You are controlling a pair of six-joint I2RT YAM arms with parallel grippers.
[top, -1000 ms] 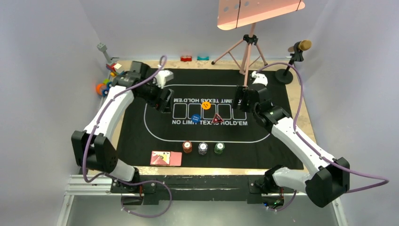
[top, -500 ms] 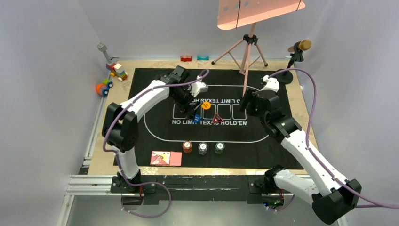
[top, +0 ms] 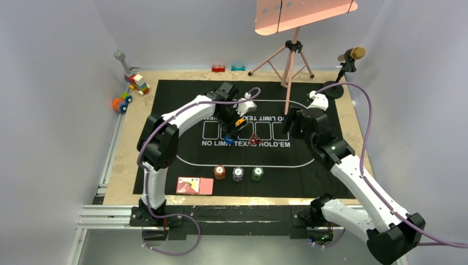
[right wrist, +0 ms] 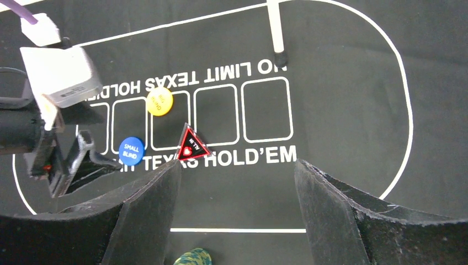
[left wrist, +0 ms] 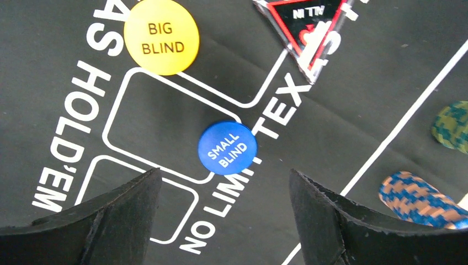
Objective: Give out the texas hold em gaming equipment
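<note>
Two grippers, both wide and empty. I hold the left gripper (left wrist: 223, 185) over the blue Small Blind button (left wrist: 227, 147), Big Blind button (left wrist: 161, 36) and red triangular marker (left wrist: 306, 27) nearby; right gripper (right wrist: 236, 171) faces them, tripod leg (right wrist: 274, 27) beyond. A second ago the left one stood just left of the mat's (top: 160, 171) printed card boxes.

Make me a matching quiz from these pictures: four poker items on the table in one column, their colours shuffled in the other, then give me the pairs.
Column one:
1. Big Blind button
2. Small Blind button
3. triangular marker
4. playing cards

Column two:
A. blue
B. pink
C. black with a red border
D. yellow-orange

Pairs: 1-D, 2-A, 3-C, 4-B
</note>
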